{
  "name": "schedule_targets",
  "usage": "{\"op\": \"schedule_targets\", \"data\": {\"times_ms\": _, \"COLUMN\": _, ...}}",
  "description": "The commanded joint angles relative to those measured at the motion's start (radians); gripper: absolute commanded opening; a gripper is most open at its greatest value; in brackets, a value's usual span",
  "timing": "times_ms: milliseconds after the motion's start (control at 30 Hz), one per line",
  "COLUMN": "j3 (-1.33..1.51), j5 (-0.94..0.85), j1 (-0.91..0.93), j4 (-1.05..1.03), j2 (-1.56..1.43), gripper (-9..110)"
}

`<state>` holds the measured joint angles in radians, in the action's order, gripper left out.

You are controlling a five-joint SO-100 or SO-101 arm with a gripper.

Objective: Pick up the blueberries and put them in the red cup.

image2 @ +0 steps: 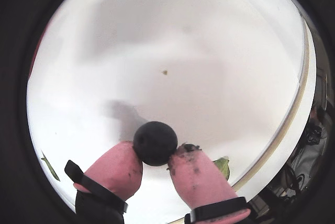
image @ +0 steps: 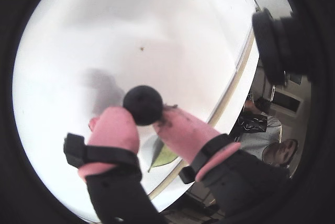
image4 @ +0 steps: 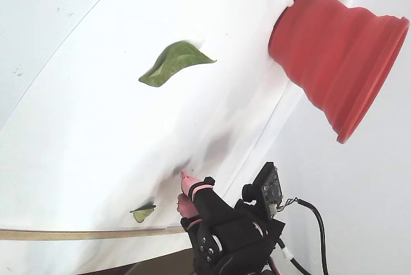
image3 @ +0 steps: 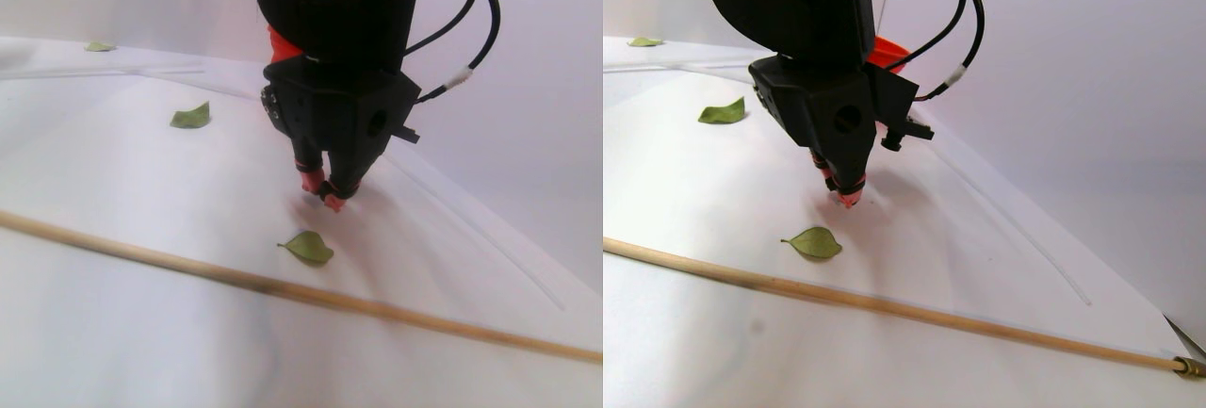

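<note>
Blueberry (image2: pixel 155 143) pinched between pink fingertips (image2: pixel 116 167) of our pincer (image: pixel 144 118), low over white table (image4: pixel 77 127). We judge berry light, soft, easy to crush: hold across its middle, gently. Red cup (image4: pixel 334 50) stands far, toward upper right in fixed view.

1 blueberry (image2: pixel 155 143), 1 red cup (image4: pixel 334 56), 3 leaves (image4: pixel 173 62)
</note>
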<state>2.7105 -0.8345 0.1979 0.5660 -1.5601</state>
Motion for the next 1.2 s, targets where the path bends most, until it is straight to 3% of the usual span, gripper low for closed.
{"op": "schedule_targets", "data": {"times_ms": 0, "j3": 0.041, "j5": -0.012, "j1": 0.038, "j4": -0.032, "j2": -0.107, "gripper": 9}}
{"op": "schedule_targets", "data": {"times_ms": 1167, "j3": -0.132, "j5": -0.173, "j1": -0.038, "j4": -0.537, "j2": -0.554, "gripper": 9}}
